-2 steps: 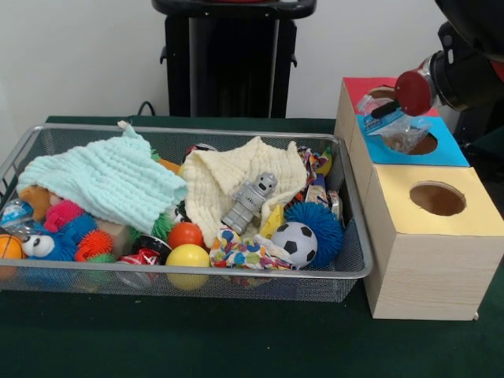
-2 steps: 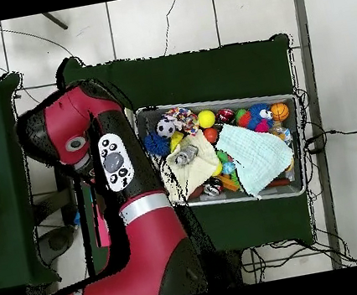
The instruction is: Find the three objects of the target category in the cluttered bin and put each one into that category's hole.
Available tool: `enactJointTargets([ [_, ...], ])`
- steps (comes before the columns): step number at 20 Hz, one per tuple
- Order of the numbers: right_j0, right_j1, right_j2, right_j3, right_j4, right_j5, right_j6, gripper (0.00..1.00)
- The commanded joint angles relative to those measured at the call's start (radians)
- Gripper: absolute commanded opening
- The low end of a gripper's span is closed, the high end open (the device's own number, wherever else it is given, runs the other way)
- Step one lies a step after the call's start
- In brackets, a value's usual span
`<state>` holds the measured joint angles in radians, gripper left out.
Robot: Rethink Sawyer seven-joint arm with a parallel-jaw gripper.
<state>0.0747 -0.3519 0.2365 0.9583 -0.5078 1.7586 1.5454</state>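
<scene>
A clear crinkly plastic bag (image 1: pixel 403 135) hangs right over the hole of the blue box (image 1: pixel 441 151), beneath the arm's end (image 1: pixel 417 90); a black finger of the pincer is in sight, gripping the bag by its top. The step in hand looks like a drop-off; next comes a release, then a return to the wire bin (image 1: pixel 358 264) of toys and cloths. Red and yellow (image 1: pixel 429 244) boxes flank the blue one on a green table (image 1: pixel 236 339); white wall behind.
</scene>
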Motion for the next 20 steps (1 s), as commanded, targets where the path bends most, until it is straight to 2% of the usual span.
enactJointTargets([
  [1, -0.015, 0.03, -0.026, -0.003, 0.021, 0.025, 0.174, 1.0],
  [13, -0.008, 0.03, -0.041, 0.006, 0.05, -0.011, 0.173, 1.0],
  [20, 0.008, 0.025, -0.051, -0.025, 0.068, 0.069, 0.181, 1.0],
])
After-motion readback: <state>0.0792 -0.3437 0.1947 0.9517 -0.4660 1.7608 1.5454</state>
